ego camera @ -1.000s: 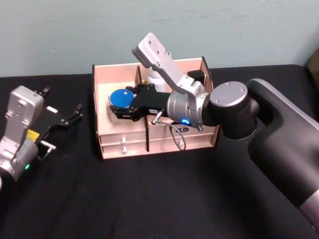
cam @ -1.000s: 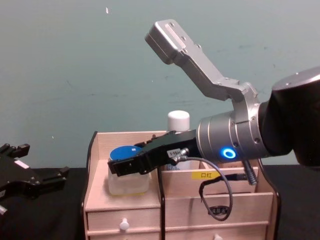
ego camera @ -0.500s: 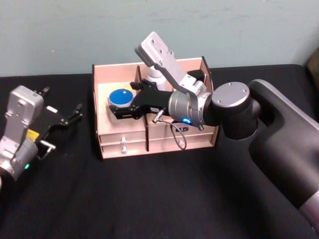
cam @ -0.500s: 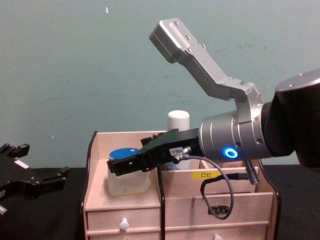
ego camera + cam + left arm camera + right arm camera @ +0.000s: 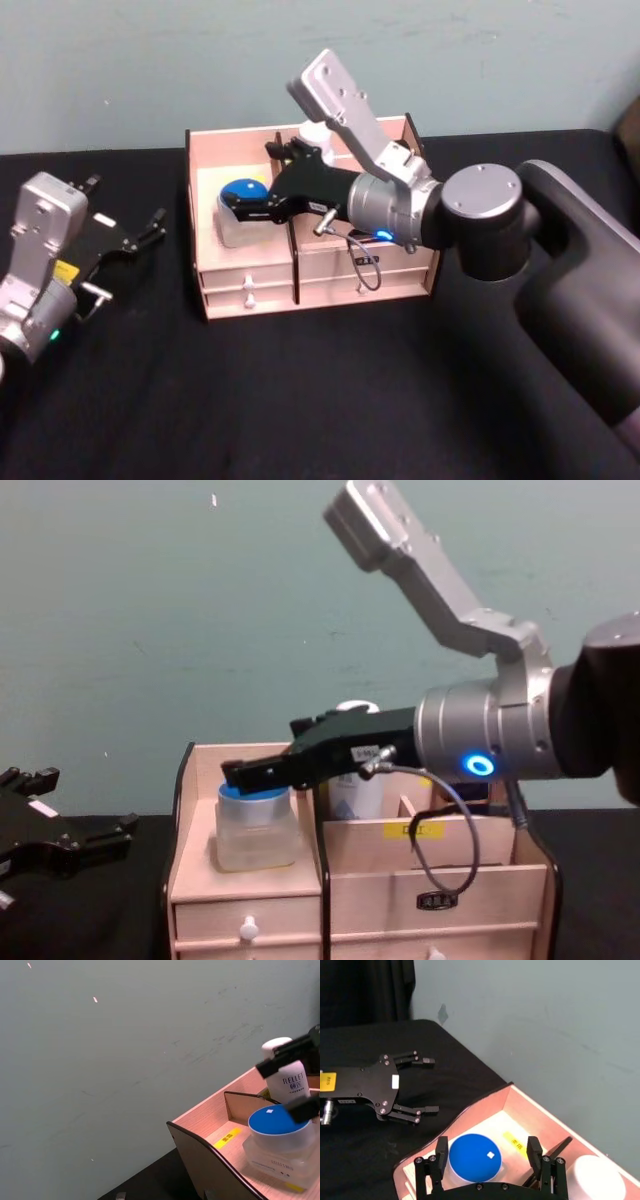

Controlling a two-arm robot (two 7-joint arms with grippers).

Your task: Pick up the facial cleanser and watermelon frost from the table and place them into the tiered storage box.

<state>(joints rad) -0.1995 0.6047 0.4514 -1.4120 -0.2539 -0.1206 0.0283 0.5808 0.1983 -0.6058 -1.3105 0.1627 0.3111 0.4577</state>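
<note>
The watermelon frost (image 5: 235, 228), a frosted jar with a blue lid, stands in the left compartment of the tiered storage box (image 5: 195, 200). The facial cleanser (image 5: 356, 785), a white bottle, stands upright in the compartment behind the divider. My right gripper (image 5: 260, 750) hovers open just above the jar's lid, touching nothing. In the right wrist view its fingers (image 5: 441, 1149) straddle the blue lid (image 5: 475, 1157), with the cleanser's cap (image 5: 597, 1180) beside them. My left gripper (image 5: 125, 205) is held open above the table left of the box.
The box (image 5: 185, 810) has small white-knobbed drawers along its front and yellow labels. A black cloth (image 5: 300, 400) covers the table, with free room in front of the box. A pale green wall stands close behind.
My right gripper has let go of the jar, risen above its lid and drawn back slightly. The jar stays in the left compartment. The left arm has not moved.
</note>
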